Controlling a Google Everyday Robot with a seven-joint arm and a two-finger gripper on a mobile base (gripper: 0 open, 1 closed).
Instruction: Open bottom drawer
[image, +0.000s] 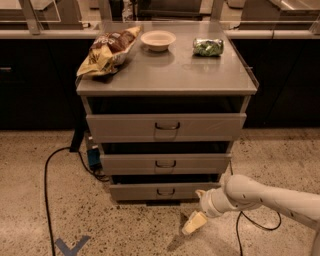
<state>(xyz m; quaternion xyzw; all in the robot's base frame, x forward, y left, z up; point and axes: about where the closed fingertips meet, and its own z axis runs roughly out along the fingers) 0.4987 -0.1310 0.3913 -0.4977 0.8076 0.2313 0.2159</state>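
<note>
**Gripper low on the floor side, right of the bottom drawer**

The bottom drawer (132, 192) is the lowest of three grey fronts in the metal cabinet, just above the speckled floor, with the middle drawer (130, 164) directly over it. A dark gap shows above its front. Its small dark loop handle (165, 191) sits at the centre.

The gripper (194, 223) hangs near the floor, to the right of and nearer than that handle, pointing down and left. It is not touching the drawer. Whether it is open or closed cannot be told here.

The front looks like stiff sheet metal, rigid and smooth, so the flat face would likely give poor purchase. The loop handle is the sensible place to hook or pinch. The drawer probably slides on runners, so a straight pull toward the near side should suit.

On the surface above lie a chip bag (107, 50), a bowl (158, 40) and a green can (208, 47).
</note>
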